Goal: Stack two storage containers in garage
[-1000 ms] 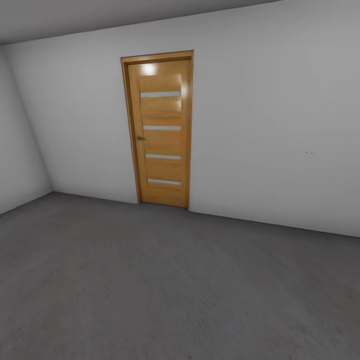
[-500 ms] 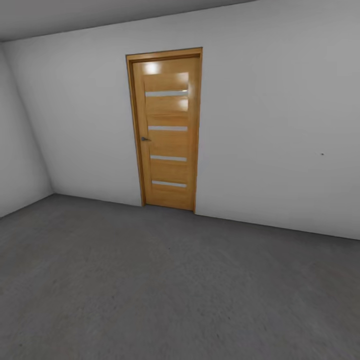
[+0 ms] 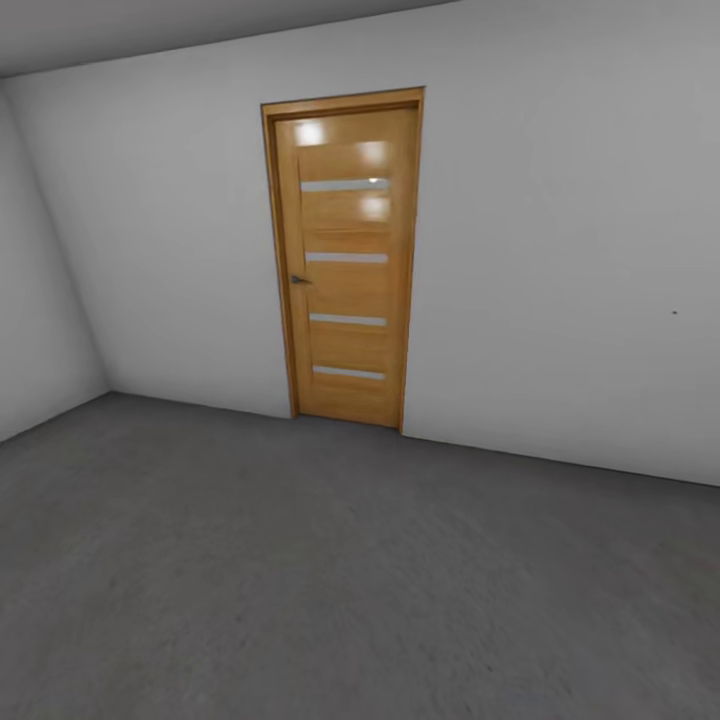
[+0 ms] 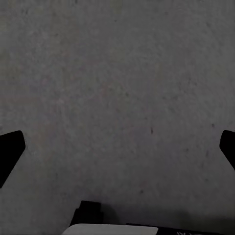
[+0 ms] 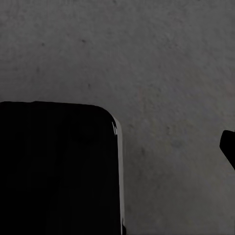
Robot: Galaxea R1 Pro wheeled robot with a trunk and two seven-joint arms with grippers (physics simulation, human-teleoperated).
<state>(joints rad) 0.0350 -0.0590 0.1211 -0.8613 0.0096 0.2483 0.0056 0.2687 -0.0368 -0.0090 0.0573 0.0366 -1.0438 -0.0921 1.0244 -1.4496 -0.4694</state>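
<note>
Looking at a closed wooden door in a white wall, with bare grey concrete floor in front of it, so probably the garage. No storage containers anywhere. Left gripper hangs spread wide over the floor, holding nothing; right gripper I honestly can't tell. Risk: driving into that shut door, or wandering off containerless.

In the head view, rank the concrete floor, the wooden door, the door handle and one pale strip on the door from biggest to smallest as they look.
1. Concrete floor, largest, though its nearness to the camera inflates it.
2. Wooden door.
3. Pale strip across the door.
4. Door handle, smallest.
</note>
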